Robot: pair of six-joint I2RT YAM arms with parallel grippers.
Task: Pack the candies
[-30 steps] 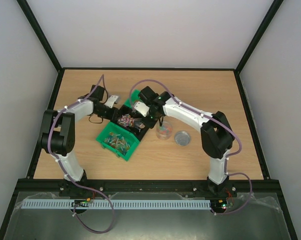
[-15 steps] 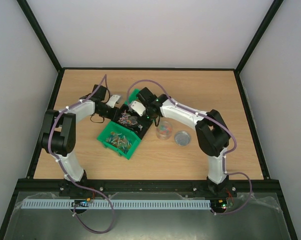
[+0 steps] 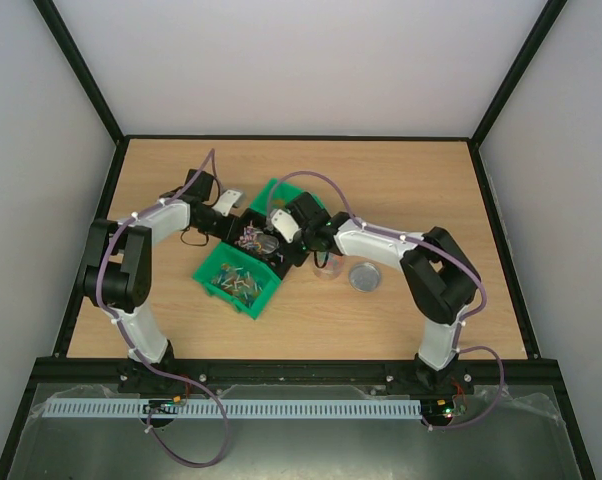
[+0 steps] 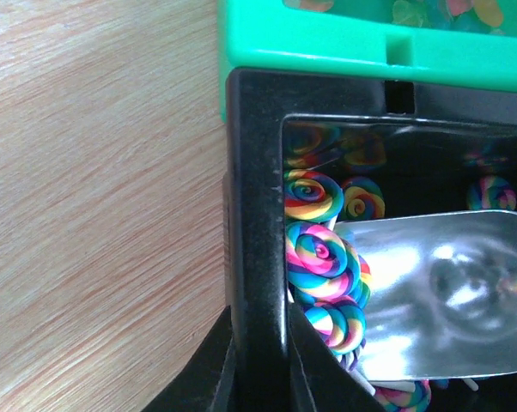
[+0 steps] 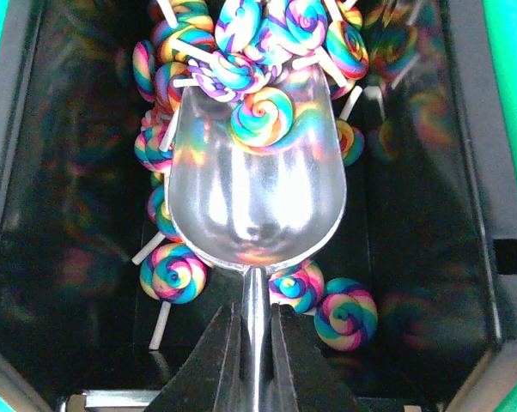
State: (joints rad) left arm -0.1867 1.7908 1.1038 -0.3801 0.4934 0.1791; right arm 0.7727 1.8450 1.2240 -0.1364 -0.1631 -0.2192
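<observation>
Candies (image 5: 260, 116), rainbow swirls on sticks: heaped at 12 o'clock in black bin (image 5: 18, 215), a few on the metal scoop (image 5: 254, 197) lip. Right gripper (image 5: 255, 336) clenched on the scoop handle at 6 o'clock, candies on the bin floor either side. Left gripper (image 4: 260, 348) pinches the bin's wall; green bin (image 4: 301, 43) abuts it.

Candies (image 3: 233, 280) — tiny, mixed colours — piled in green bin (image 3: 261, 305)

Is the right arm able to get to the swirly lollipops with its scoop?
Probably yes. The right gripper holds the scoop inside the open black bin, its front edge among the lollipops, with one lying in the bowl. Nothing covers them.
</observation>
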